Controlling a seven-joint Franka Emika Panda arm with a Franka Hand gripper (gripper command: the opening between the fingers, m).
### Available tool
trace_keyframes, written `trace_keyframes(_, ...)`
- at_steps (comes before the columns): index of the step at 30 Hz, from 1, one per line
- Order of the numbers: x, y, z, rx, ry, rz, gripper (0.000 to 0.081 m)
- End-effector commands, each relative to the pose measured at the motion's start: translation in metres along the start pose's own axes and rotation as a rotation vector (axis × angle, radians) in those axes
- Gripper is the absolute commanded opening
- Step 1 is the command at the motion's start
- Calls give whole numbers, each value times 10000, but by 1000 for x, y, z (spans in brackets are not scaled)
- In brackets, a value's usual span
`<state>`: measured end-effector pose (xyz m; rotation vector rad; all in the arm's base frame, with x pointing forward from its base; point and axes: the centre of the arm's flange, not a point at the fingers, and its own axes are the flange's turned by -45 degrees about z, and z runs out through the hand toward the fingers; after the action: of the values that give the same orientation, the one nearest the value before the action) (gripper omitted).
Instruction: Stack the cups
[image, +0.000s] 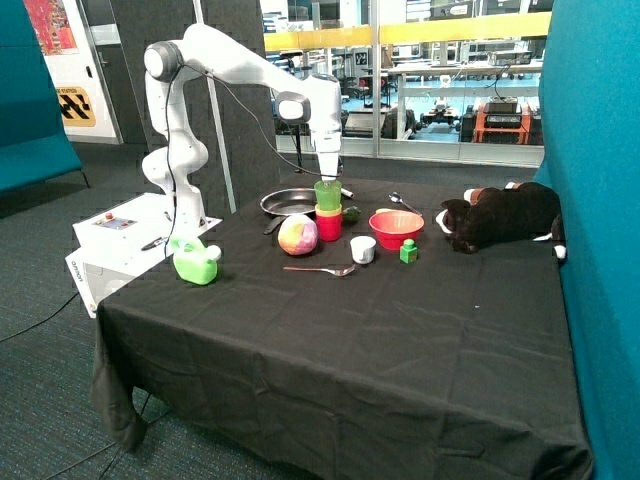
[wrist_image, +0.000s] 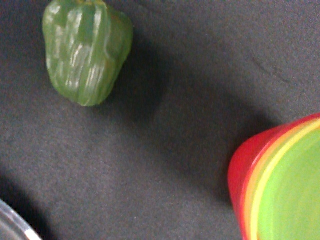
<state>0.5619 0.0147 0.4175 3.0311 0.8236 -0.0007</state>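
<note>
1. Green cup (image: 327, 194) is only partly in the yellow cup (image: 327, 211), inside the red cup (image: 328, 226), on the bench (image: 400, 330) beside the pan (image: 288, 203).
2. Stacking appears incomplete.
3. Hand (image: 329, 176) is at the green cup's rim; its grip cannot be determined.

Green cup (image: 327, 194), yellow cup (image: 328, 211), red cup (image: 328, 227).

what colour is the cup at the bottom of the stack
Red: the bottom cup sits under yellow and green ones, clearest in the outside view.
</note>
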Motion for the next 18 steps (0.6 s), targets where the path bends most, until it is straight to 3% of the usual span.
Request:
trace_keyframes(1,-3,5,4,5,6,173,0)
trace_keyframes(18,-16,9,17,5,6,193,0)
